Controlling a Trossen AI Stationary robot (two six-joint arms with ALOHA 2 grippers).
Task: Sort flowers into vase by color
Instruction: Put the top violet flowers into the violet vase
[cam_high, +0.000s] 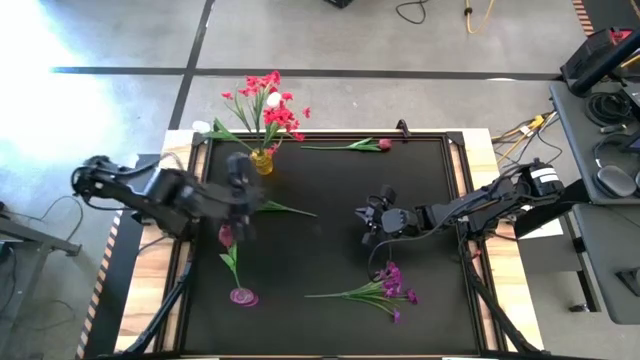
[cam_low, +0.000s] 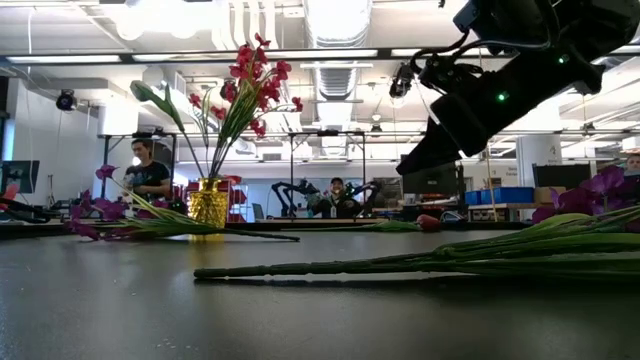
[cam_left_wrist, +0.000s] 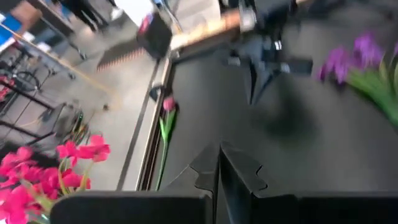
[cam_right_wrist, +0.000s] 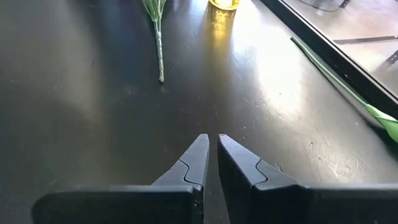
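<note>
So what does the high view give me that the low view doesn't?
Only the high view shows the left gripper, shut, beside the yellow vase, and a pink vase. Only the low view shows people in the room behind. Both show the yellow vase holding red flowers.

Setting: a robotics laboratory in a large open industrial hall. The black-topped bench (cam_high: 330, 225) stands on a grey concrete floor (cam_high: 120, 100) marked with dark tape lines (cam_high: 300, 71). Loose cables (cam_high: 520, 130) run across the floor to a side desk (cam_high: 600, 160) carrying headphones (cam_high: 615, 180). Overhead, exposed ventilation ducts (cam_low: 335, 25) and strip lights (cam_low: 330, 53) span the ceiling. Behind the bench, seated persons (cam_low: 148, 175) work at stations, one beside another robot arm (cam_low: 295, 192).
</note>
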